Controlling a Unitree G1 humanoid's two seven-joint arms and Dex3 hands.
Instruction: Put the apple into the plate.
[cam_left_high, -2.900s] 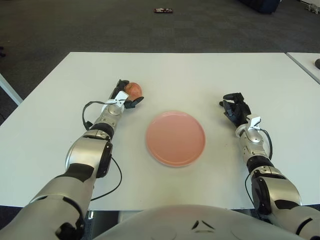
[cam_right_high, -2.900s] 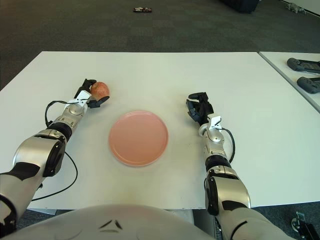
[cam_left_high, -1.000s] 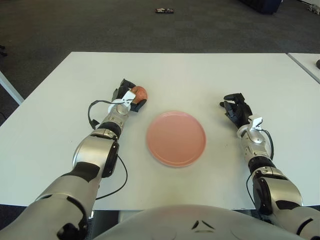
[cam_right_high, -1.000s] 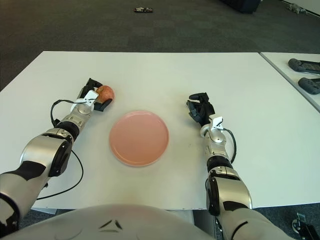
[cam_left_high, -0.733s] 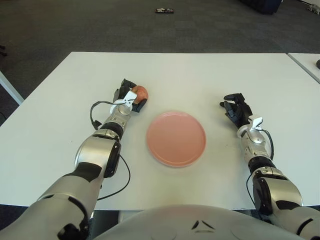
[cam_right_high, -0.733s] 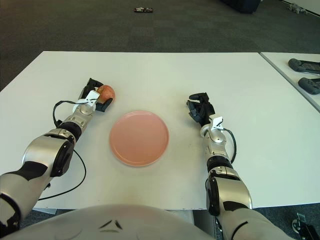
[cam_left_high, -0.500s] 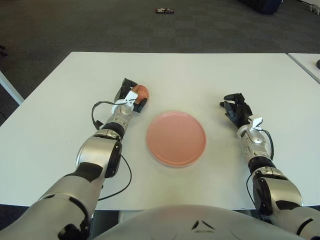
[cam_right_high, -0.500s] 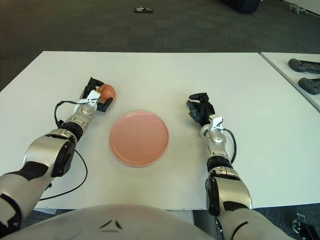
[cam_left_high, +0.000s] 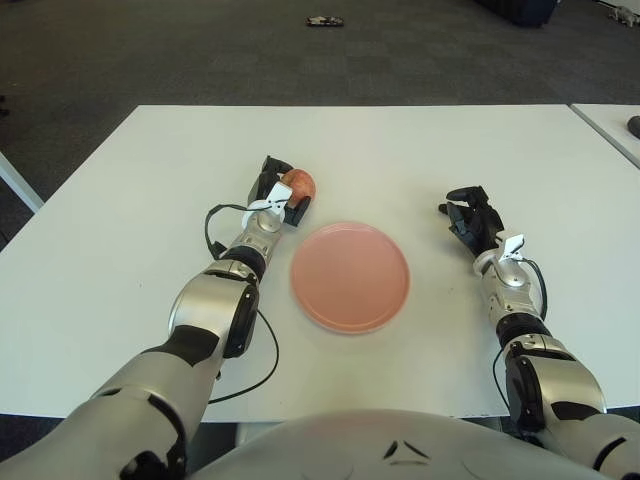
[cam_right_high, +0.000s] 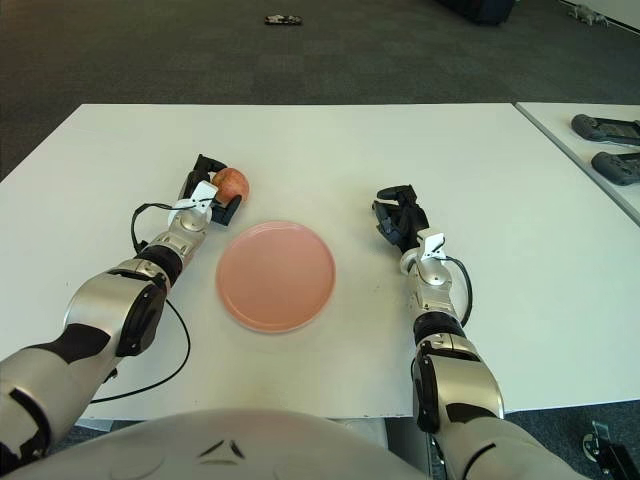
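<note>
Two hands show in the left eye view, but only the left hand (cam_left_high: 279, 194) is at work, its fingers clasped around the apple (cam_left_high: 299, 185). Compared with a few seconds ago, hand and apple have moved clearly rightward across the white table (cam_left_high: 120, 230), so the fruit now sits just beyond the far-left rim of the pink plate (cam_left_high: 350, 277) instead of well to its left. I judge the carry to be most of the way done: a short move toward the plate's middle and a release are what is left. The right hand (cam_left_high: 473, 220) shows to the right of the plate, idle, fingers curled and holding nothing, and it has not moved.

From the right eye view the same layout holds: the apple (cam_right_high: 232, 183) is gripped by the left hand (cam_right_high: 208, 193) near the plate (cam_right_high: 276, 275), though not yet over it. Nothing stands between fruit and plate. Two dark devices (cam_right_high: 608, 145) lie on a neighbouring table at the far right, and a small dark object (cam_right_high: 285, 19) lies on the floor beyond, both well clear.
</note>
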